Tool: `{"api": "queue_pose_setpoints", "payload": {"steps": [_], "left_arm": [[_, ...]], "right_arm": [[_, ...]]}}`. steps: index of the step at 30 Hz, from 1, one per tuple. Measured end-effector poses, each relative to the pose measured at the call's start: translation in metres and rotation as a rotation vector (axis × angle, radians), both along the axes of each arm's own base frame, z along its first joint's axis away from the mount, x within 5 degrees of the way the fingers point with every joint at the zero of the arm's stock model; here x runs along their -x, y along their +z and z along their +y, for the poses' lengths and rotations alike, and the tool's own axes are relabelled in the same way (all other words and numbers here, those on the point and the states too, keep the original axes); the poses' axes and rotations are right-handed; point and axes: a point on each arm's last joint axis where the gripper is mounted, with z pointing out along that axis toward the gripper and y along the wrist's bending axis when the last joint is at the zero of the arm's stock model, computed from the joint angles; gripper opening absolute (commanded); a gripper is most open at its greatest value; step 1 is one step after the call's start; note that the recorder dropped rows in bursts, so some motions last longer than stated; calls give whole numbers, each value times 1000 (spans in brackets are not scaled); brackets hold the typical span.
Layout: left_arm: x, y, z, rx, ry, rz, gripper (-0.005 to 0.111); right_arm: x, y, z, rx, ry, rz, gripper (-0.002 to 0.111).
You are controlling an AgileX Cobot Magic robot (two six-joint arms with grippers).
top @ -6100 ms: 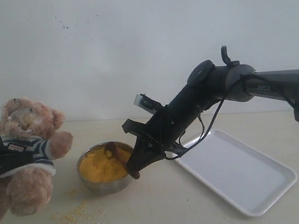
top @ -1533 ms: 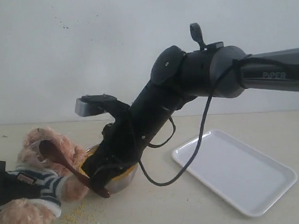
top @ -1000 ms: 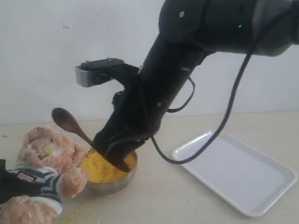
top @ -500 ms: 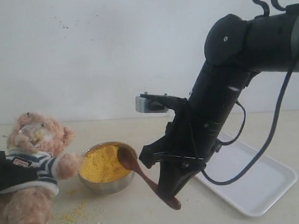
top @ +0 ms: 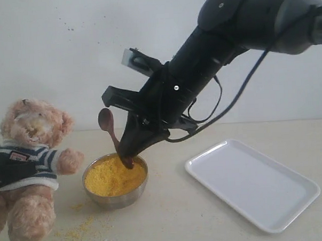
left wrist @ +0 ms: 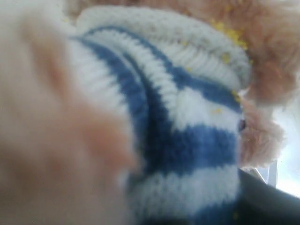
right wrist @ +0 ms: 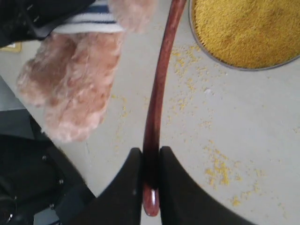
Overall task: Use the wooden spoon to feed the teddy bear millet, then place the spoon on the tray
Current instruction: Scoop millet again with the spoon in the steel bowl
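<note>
While the right gripper (top: 128,154) is hanging over the bowl (top: 117,200), its 2 fingers (right wrist: 125,187) are clamping shut on the spoon (top: 109,128), pinching the far end of the thin handle so that the tip is poking out just past them. In the exterior view the spoon is standing nearly upright with a slight tilt, its oval head rising above the bowl's left rim, between the bear (top: 30,131) and the arm. Whether any grains are lying in the head, I cannot tell.

Millet (top: 112,177) is filling the bowl as a yellow mound, and loose grains are lying scattered on the table (top: 197,225) in front of it, beside the bear's leg.

At the left the bear is standing upright, 1 paw reaching out just beside the bowl's rim. Across its striped shirt the left gripper (top: 4,175) is clasping the body; its wrist view is showing only blurred shirt and fur, not the fingers.

Right of the bowl and apart from it, the tray (top: 260,185) is lying flat on the table.
</note>
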Motion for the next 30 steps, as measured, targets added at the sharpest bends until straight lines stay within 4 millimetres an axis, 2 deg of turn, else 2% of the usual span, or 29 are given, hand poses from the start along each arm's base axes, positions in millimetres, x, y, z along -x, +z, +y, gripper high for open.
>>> {"api": "queue_pose_setpoints", "payload": {"steps": [5,8,11,18,25,30], "left_arm": [[0,0,0,-1,-1,-1,4],[0,0,0,-1,-1,-1,4],[0,0,0,-1,-1,-1,4],[0,0,0,-1,-1,-1,4],[0,0,0,-1,-1,-1,4],[0,0,0,0,0,0,4]], "right_arm": [[-21,-34,16,47,-44,68,0],[-28,-54,15,115,-61,85,0],[-30,-65,14,184,-62,71,0],[-26,-70,21,212,-38,59,0],[-21,-91,35,240,-3,89,0],[-16,-90,40,239,12,87,0]]}}
